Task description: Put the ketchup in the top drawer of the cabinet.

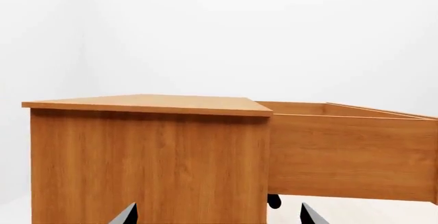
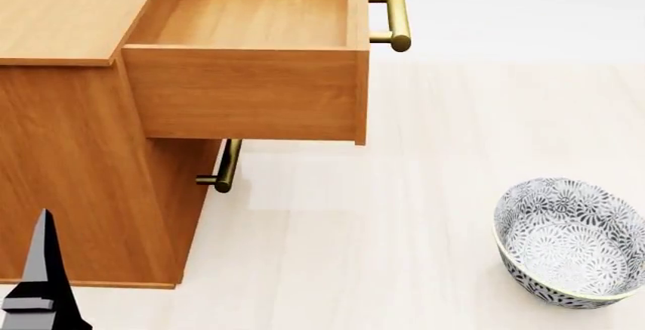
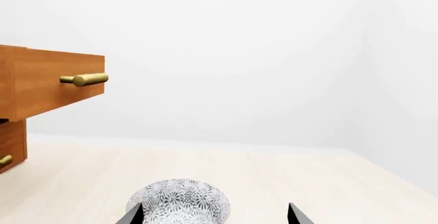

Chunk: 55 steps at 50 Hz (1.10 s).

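The ketchup can shows in no view. The orange-brown cabinet stands at the left of the head view. Its top drawer is pulled out and empty, with a brass bar handle on its front. The lower drawer's handle shows beneath it, and that drawer is closed. My left gripper is open and empty, facing the cabinet's side, with the open drawer beside it. My right gripper is open and empty, in front of the patterned bowl.
A grey-white patterned bowl sits on the pale wooden floor at the right. One finger of my left gripper shows at the head view's lower left, next to the cabinet. White walls lie behind.
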Tool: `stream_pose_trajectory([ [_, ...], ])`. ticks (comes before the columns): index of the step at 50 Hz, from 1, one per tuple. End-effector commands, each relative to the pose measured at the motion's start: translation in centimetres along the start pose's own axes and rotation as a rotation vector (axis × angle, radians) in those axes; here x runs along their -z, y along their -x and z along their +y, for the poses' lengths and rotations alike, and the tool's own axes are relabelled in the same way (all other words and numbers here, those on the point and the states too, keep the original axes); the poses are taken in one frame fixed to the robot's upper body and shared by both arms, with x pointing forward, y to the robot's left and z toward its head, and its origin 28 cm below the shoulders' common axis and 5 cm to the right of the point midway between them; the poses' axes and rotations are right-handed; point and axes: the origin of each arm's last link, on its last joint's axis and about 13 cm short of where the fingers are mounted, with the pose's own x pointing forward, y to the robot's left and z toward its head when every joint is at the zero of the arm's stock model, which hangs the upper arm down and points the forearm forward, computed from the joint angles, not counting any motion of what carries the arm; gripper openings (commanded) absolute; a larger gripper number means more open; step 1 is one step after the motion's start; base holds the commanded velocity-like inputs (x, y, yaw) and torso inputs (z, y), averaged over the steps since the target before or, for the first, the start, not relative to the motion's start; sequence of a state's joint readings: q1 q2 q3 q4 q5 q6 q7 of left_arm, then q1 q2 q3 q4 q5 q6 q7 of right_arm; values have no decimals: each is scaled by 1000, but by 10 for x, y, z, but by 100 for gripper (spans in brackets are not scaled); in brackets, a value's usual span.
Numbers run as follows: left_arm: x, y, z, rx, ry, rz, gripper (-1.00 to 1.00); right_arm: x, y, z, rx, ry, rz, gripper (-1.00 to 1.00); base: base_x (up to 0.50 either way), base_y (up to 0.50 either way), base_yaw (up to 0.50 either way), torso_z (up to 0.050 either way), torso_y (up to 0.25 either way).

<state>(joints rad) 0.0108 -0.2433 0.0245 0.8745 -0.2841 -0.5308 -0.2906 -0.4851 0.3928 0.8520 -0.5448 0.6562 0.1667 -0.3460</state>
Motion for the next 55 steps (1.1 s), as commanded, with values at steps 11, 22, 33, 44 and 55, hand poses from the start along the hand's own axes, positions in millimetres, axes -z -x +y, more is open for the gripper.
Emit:
stream_pose_trajectory([
  [11,2,-1,0,-5,4,2,100,1,41,-9,-28,-2,17,100,0,0,0,0,0],
  [22,3,-2,1,-7,4,6,100,21,56,-9,-15,-26,34,100,0,0,0,0,0],
  [33,3,-2,1,-9,3,8,100,52,54,-4,-5,-42,51,100,0,0,0,0,0],
  [44,4,-3,1,-12,2,10,100,76,41,4,-26,-38,64,100,0,0,0,0,0],
  [55,6,-3,3,-17,5,13,100,86,28,13,-39,-53,61,100,0,0,0,0,0],
])
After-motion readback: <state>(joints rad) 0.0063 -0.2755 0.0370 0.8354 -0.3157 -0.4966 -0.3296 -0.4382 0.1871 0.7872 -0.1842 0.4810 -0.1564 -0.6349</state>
